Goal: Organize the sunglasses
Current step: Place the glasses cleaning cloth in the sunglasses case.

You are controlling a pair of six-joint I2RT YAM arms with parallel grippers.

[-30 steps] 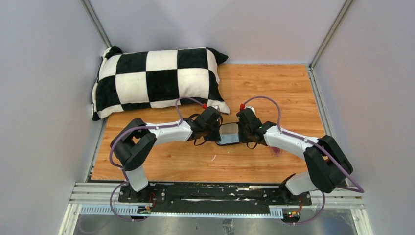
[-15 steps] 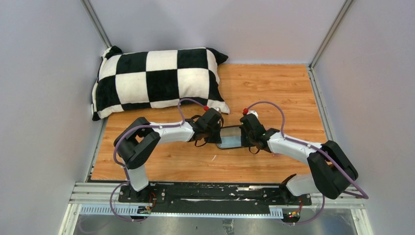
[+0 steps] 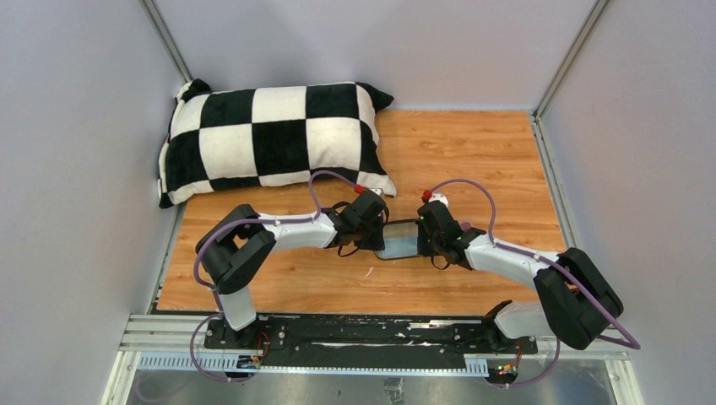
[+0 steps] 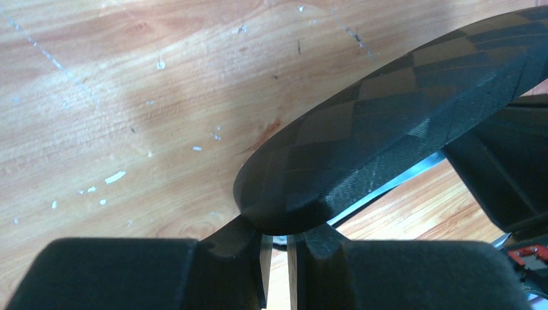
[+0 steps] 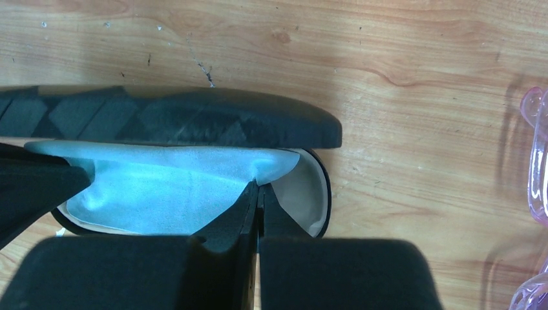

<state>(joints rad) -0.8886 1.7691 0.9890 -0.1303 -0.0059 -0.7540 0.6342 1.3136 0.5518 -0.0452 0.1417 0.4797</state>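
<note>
The black case lies open on the wood between my two grippers, its patterned lid raised over the beige lining. A light blue cloth lies inside it. My right gripper is shut on a pinched corner of that cloth at the case's right end. At the other end, my left gripper stands slightly open just under the lid's rounded tip, with wood showing through the gap. The pink sunglasses lie on the table to the right of the case, cut off by the frame edge.
A black-and-white checkered pillow lies at the back left of the wooden table. Grey walls close in the left, right and back. The right arm's forearm stretches over the place where the sunglasses lie.
Left jaws have parted a little. Both grippers and the case have shifted slightly nearer and to the right. The right forearm now covers the sunglasses in the top view.
</note>
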